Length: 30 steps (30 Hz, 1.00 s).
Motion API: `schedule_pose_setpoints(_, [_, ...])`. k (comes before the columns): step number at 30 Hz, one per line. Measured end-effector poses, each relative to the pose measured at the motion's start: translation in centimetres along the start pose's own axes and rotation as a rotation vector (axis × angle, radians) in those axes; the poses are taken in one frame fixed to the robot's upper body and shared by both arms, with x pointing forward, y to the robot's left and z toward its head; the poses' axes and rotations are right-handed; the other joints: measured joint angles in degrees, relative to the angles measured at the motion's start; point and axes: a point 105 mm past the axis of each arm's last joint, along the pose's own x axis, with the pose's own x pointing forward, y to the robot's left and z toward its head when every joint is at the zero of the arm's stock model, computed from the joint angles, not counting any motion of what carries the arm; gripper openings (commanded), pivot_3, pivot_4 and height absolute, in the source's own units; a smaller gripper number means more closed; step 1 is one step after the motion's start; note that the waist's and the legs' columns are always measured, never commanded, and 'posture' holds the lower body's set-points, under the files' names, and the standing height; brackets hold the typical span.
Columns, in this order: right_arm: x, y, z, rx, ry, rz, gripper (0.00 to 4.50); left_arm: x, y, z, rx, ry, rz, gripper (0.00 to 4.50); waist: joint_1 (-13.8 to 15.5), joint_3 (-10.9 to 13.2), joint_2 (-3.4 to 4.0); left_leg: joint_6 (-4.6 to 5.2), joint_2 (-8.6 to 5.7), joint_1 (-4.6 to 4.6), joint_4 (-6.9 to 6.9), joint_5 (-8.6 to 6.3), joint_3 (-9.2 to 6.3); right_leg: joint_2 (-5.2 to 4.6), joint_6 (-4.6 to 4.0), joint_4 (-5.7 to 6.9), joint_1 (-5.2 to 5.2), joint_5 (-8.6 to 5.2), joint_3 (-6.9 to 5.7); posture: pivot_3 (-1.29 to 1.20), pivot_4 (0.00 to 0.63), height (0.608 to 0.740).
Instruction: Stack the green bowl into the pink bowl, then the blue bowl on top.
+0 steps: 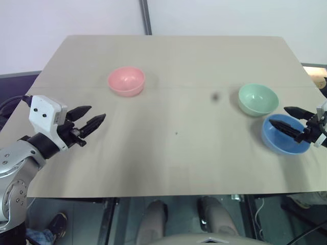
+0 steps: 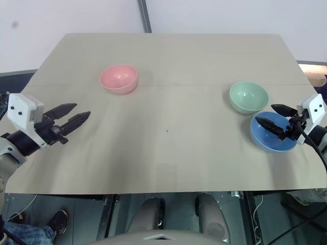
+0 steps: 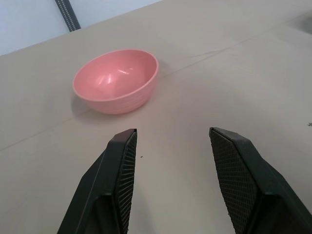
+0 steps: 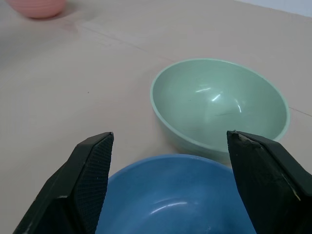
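From my head, the pink bowl (image 1: 126,80) sits far left on the table (image 1: 173,158); the green bowl (image 1: 258,99) just beside the blue bowl (image 1: 284,135) at right. My left wrist shows my left gripper (image 3: 173,183) parted, empty, facing pink. My right wrist shows my right gripper (image 4: 170,187) spread wide over blue, holding nothing.
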Motion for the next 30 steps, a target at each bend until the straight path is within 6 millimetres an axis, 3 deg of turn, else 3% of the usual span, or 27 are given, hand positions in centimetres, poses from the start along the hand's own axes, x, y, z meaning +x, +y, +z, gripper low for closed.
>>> schedule_pose_setpoints(18, [0.0, -0.4, 1.1, -0.032, -0.009, 0.009, 4.05, -0.3, -0.3, 0.2, -0.025, -0.027, -0.013, 2.51, 0.0, 0.0, 0.0, 0.0, 0.0, 0.02, 0.01, 0.0, 0.01, 0.0, 0.0, 0.05, 0.0, 0.0, 0.01, 0.0, 0.15, 0.74])
schedule_pose_setpoints(30, [0.4, 0.6, 1.9, -0.049, -0.039, 0.045, 4.05, -0.2, -0.3, 0.4, -0.008, -0.035, -0.018, 2.51, 0.0, 0.0, 0.0, 0.0, 0.0, 0.03, 0.01, 0.0, 0.02, 0.0, 0.0, 0.07, 0.0, 0.0, 0.01, 0.0, 0.15, 0.74])
